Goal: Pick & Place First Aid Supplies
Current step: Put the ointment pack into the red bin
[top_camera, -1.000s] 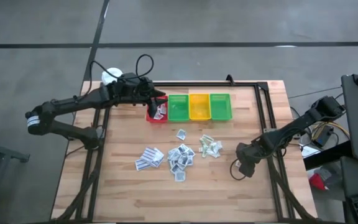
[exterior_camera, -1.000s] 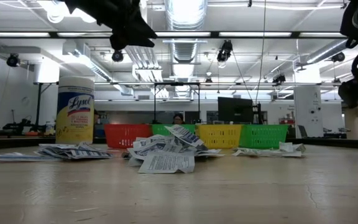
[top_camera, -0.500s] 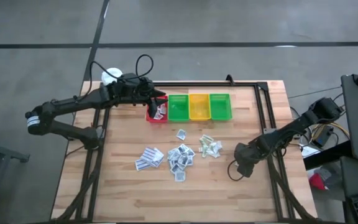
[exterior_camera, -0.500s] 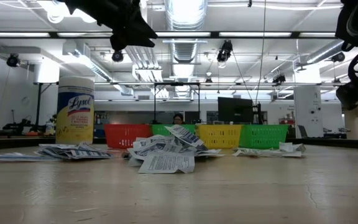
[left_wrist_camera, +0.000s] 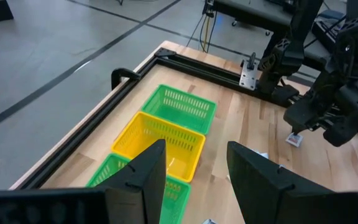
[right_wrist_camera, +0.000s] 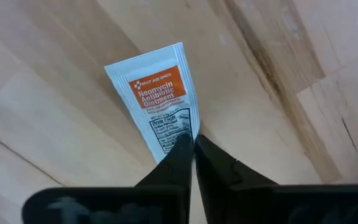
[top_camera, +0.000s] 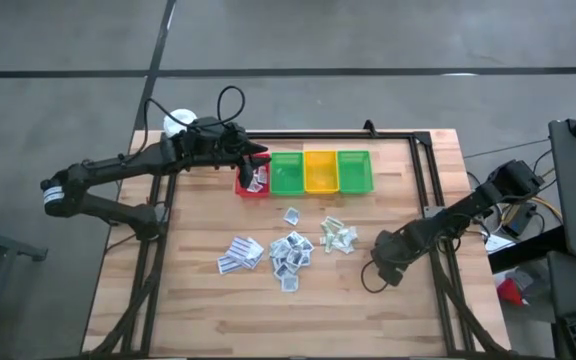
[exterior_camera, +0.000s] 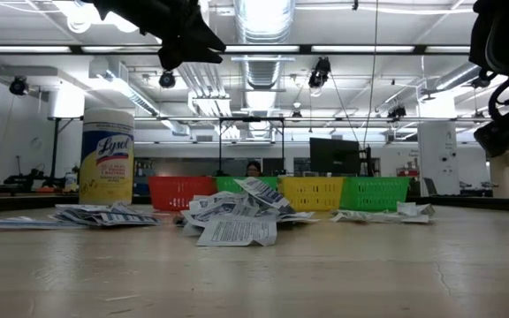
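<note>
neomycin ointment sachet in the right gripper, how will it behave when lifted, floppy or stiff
The neomycin ointment sachet looks thin and flat, so probably light and somewhat floppy. The right gripper pinches only one end, so the free end may droop or swing. Its smooth wrapper could slip from so small a grip.

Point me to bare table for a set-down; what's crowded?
Free: the near strip of table below the sachets, and the left side below the left gripper. Crowded: centre, under the bins. The right gripper pinches an ointment sachet right of centre.

A lab or workshop hall: exposed silver ceiling ducts [exterior_camera: 259, 75], strip lights, grey concrete floor [top_camera: 298, 35], dark monitor [exterior_camera: 334, 156].
</note>
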Motion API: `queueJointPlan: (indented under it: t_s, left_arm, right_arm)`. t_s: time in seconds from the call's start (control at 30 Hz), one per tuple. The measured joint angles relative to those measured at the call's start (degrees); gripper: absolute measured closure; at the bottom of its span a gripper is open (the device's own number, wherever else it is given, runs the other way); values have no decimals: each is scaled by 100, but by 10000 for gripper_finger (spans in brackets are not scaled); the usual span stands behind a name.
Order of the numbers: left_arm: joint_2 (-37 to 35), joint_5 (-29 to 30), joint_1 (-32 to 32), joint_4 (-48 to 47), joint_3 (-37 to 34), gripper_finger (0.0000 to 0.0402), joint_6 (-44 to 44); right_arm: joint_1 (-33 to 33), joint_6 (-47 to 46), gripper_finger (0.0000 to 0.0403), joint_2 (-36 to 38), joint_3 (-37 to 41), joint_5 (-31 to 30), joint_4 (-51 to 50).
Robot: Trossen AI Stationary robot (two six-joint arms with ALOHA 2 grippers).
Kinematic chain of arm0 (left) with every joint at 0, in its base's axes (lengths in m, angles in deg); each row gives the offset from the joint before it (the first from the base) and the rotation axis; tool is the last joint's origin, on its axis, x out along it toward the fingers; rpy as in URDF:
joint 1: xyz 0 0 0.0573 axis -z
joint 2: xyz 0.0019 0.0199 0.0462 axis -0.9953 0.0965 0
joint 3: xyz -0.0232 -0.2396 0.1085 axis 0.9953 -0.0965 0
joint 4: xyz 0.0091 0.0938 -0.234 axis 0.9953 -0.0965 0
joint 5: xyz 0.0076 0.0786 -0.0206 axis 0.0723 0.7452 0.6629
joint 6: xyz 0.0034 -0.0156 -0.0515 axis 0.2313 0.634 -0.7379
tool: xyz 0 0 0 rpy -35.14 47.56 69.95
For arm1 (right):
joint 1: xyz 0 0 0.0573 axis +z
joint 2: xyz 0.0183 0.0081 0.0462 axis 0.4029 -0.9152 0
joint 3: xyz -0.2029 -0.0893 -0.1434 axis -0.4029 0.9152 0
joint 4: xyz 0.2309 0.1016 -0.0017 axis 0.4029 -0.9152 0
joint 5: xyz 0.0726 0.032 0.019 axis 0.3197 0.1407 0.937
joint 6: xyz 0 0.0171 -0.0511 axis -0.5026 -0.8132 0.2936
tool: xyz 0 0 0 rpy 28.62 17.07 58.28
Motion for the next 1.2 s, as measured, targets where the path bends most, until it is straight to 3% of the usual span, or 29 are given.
queueJointPlan:
  t_s: [0.33, 0.57, 0.93, 1.07, 1.2]
  left_arm:
    - [0, -2, 0, 0, 0, 238, -3]
    - [0, -2, 2, -1, 0, 238, -8]
    - [0, -11, 7, 0, 0, 238, -65]
    - [0, -77, 7, 0, 0, 238, -299]
    - [0, -285, 11, 26, -86, 238, -535]
  right_arm:
    - [4, -53, 395, 255, 36, -63, -52]
    - [-4, -392, 395, 889, 86, -551, -226]
    - [0, -294, 395, 1259, 136, -489, -273]
    - [2, -190, 395, 1457, 136, -621, 66]
    - [-13, -61, 395, 1761, 131, -1156, 796]
